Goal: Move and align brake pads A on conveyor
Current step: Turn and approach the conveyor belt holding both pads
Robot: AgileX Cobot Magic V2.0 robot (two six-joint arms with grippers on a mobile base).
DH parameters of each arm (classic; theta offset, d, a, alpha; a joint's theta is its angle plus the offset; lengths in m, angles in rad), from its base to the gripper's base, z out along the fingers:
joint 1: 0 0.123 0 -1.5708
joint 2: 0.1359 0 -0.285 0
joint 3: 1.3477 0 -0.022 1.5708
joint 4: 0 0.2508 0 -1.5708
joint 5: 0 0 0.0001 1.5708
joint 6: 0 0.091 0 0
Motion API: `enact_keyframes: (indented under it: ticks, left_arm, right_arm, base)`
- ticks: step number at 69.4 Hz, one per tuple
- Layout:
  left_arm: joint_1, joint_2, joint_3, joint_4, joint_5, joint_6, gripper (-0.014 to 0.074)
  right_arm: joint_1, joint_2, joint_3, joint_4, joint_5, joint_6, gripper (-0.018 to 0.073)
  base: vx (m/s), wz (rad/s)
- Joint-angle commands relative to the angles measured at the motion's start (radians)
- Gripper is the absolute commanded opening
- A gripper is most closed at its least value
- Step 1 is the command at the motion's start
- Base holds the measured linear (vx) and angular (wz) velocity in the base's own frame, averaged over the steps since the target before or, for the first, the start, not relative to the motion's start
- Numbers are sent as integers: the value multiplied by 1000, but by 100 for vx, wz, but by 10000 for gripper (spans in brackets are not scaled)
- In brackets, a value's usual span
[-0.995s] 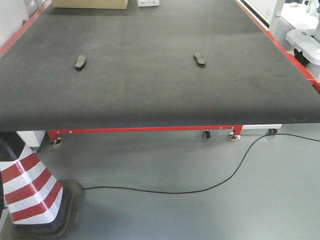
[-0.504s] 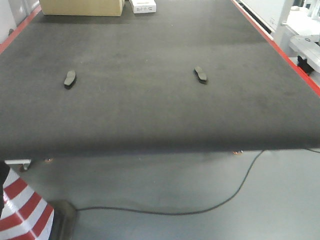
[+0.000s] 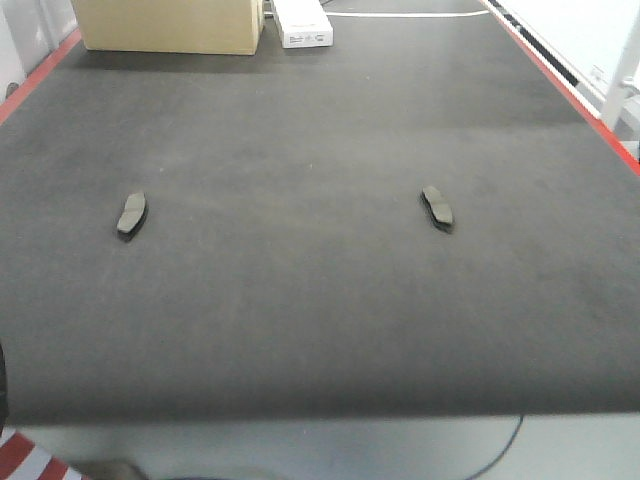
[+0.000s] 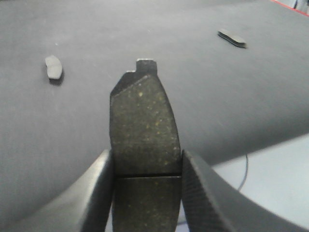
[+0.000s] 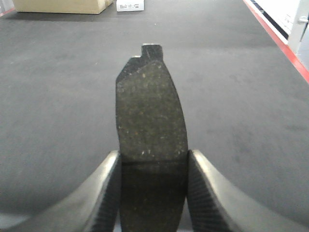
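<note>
Each arm carries 1 brake pad. The left gripper (image 4: 145, 193) is closed on a pad (image 4: 144, 125) that stands between its 2 fingers, long axis pointing straight forward away from the wrist, the small notch at the far end. The right gripper (image 5: 152, 193) clamps another pad (image 5: 152, 116) in the same way, also pointing forward. Both held pads hang short of the near edge of the conveyor (image 3: 300, 330), not touching the dark belt as far as the wrist views show. 2 more pads already lie flat on the belt: 1 (image 3: 131, 213) ahead and to the left of the left gripper, and 1 (image 3: 437, 206) ahead and far to its right, well apart from each other. In the right wrist view no lying pad is seen, only bare belt ahead of the held pad. In the front view the 2 lying pads sit at about the same depth, and their long axes run roughly away from the robot, each a little tilted. The left arm seems nearer to the left lying pad, and the right arm probably nearer to the right one. The coming move probably asks each arm to lower its pad onto the belt ahead of it, with its long axis matching the lying pads and level with their row. A cardboard box (image 3: 170, 25) and a small white box (image 3: 303, 25) stand at the far end of the belt.
</note>
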Motion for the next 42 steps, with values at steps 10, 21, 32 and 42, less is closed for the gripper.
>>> enact_keyframes:
  ticks: [10,21,32,42]
  left_arm:
    - [-5,7,-30,8,-92,-7,-6]
    - [-5,7,-30,8,-92,-7,-6]
    - [-5,7,-30,8,-92,-7,-6]
    - [-5,7,-30,8,-92,-7,-6]
  right_arm:
    - [-5,11,-31,-1,-96,-4,-4]
    - [-5,11,-31,-1,-96,-4,-4]
    - [-5,11,-31,-1,-97,-4,-4]
    - [-5,11,-31,-1,-97,-4,-4]
  base:
    - [35,5]
    - [33,0]
    - [31,-1]
    - [28,0]
